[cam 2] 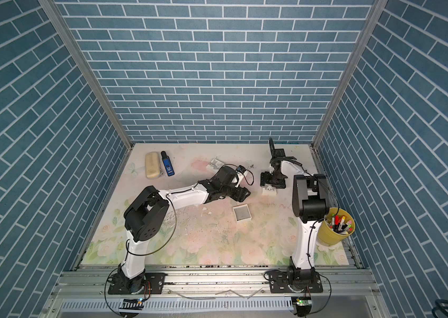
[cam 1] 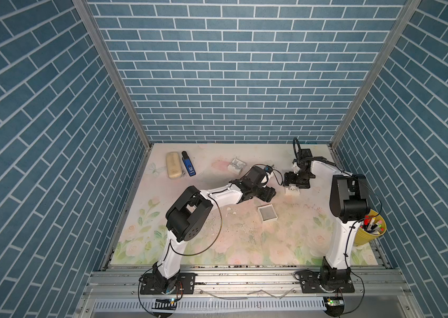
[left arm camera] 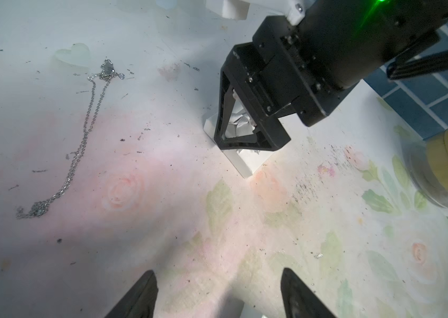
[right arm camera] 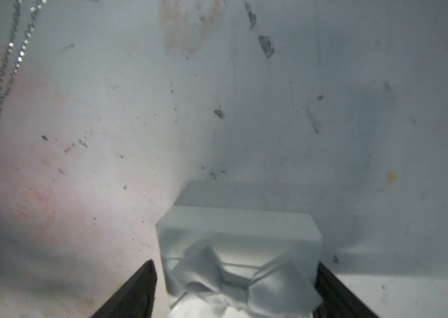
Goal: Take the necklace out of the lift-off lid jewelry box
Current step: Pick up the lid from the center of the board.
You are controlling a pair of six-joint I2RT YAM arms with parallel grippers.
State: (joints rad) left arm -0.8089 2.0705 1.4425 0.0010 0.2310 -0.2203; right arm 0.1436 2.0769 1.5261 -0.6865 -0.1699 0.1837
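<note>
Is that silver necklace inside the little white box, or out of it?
Out. The necklace lies stretched on the flowered table, apart from the white box.

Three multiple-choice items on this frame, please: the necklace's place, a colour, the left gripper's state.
1. The necklace lies: A in a box; B on the table; C in a gripper.
2. The marker cup is: A yellow; B red; C green.
3. The left gripper is: A open and empty; B shut on the necklace; C shut on a box.
Key: B, the chain is stretched out on bare table; A, its wall is yellow; A, its fingers stand apart with nothing between.
</note>
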